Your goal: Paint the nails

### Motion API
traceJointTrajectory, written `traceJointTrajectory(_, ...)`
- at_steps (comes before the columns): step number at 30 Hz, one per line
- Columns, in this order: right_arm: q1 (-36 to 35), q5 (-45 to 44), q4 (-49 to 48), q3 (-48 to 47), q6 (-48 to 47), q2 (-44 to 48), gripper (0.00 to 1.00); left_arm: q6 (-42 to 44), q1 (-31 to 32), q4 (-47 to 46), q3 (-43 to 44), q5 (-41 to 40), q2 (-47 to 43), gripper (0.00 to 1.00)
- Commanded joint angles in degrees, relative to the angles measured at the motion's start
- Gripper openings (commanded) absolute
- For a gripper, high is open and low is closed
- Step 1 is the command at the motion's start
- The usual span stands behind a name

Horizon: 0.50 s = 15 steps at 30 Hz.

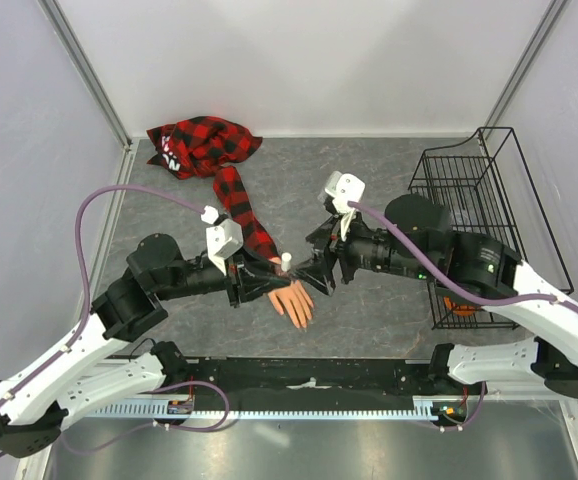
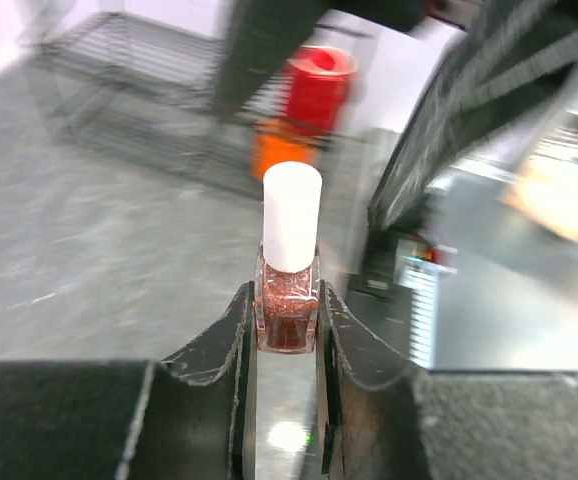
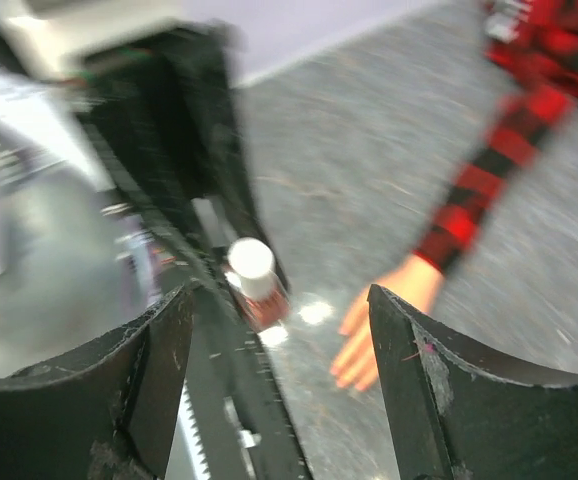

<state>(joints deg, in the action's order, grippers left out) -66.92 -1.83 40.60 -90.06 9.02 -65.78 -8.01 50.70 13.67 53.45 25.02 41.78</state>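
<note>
We've got the left gripper (image 2: 287,335) clamped tight on the little bottle (image 2: 291,220) (white cap, reddish glitter), held upright. The right gripper (image 3: 279,295) gapes wide near it, holding nothing. The nails (image 1: 302,322) are too tiny to make out, on the mannequin hand (image 1: 291,298) lying on the table (image 1: 369,180) just below both claws.

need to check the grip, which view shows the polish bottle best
Left wrist: the bottle sits centred and sharp, held in the left gripper, white cap on. Right wrist shows it small and blurred; the top view shows little beyond its cap.
</note>
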Motion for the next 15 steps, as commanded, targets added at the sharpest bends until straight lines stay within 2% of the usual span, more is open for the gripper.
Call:
traceJointTrajectory(1,2.0,23.3,-2.2,-4.2,-4.1,0.6,0.76,-6.7,-0.1,-3.5,1.4,15.3,-0.4,0.02)
traceJointTrajectory(6,5.1,31.4,-2.7,-5.4,-4.6,-1.3,0.66,-9.6,-0.1,-6.9,0.6,18.3,-1.8,0.02)
traceJointTrajectory(15,5.9,36.4,-4.9,-5.6,-4.5,-2.9,0.63,-10.6,-0.1,-8.7,-0.6,18.5,-2.0,0.02)
